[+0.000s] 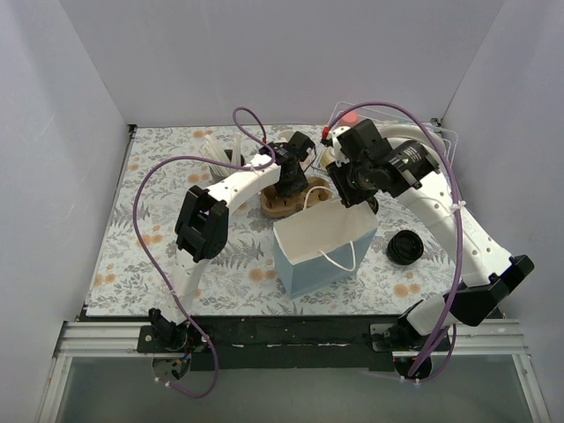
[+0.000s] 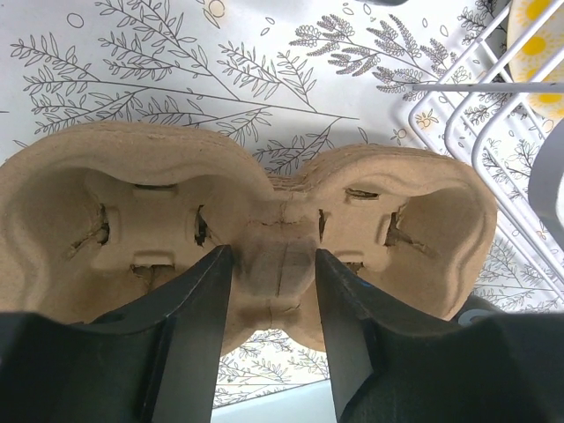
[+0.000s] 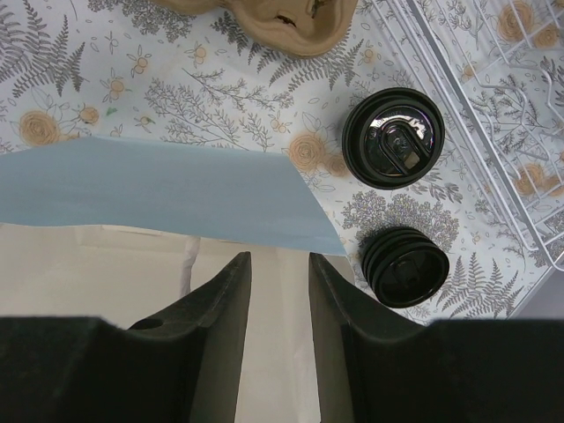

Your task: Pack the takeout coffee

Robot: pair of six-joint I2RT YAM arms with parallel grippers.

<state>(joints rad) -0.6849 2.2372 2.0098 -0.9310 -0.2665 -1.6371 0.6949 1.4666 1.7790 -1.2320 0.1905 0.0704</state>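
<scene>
One black takeout coffee cup [image 3: 392,138] with a glossy round lid stands on the floral cloth, seen from above. A second, ribbed black cup [image 3: 407,266] [image 1: 405,248] sits just nearer, right of the blue paper bag [image 1: 322,247] [image 3: 159,194]. My right gripper [image 3: 279,260] [image 1: 352,196] hangs open over the bag's open mouth at its right rear corner, with nothing between the fingers. My left gripper [image 2: 273,256] [image 1: 289,183] is open, its fingers straddling the middle bridge of a brown pulp cup carrier [image 2: 264,220] [image 1: 286,203] behind the bag. The carrier's two pockets are empty.
A white wire rack [image 1: 441,141] [image 3: 493,106] [image 2: 476,115] lies at the back right, close to the carrier's right end. A cup of white straws [image 1: 220,152] stands at the back left. White walls enclose the cloth on three sides.
</scene>
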